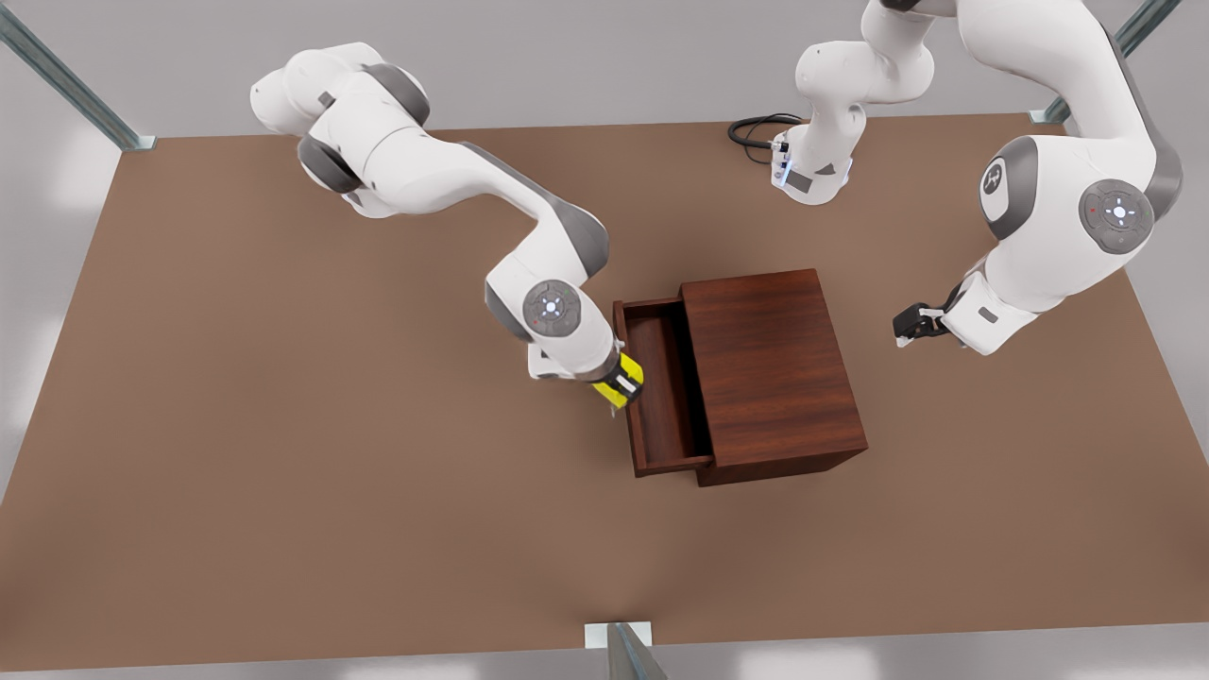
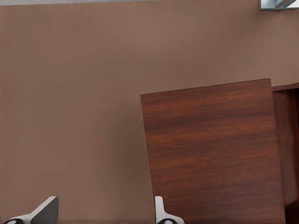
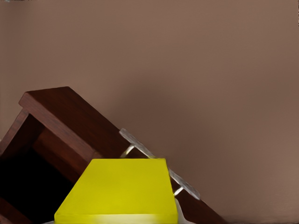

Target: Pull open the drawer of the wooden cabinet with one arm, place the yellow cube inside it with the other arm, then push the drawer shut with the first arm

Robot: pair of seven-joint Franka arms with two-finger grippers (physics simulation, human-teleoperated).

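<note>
Yellow cube (image 1: 620,384) sits clamped in the right hand (image 1: 619,386), poised above the front panel of the drawer (image 1: 661,387), by its silver handle (image 3: 159,161). That drawer stands pulled out of the wooden cabinet (image 1: 770,373). On the cabinet's far side from the drawer, the left hand (image 1: 905,327) waits with fingers (image 2: 44,210) spread over the desk (image 1: 283,472).

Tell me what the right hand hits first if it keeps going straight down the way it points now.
Probably the drawer's front panel or its silver bar handle. The right hand, shut on the yellow cube, sits just over that front edge, not clearly above the open tray. Depth is hard to judge.
</note>
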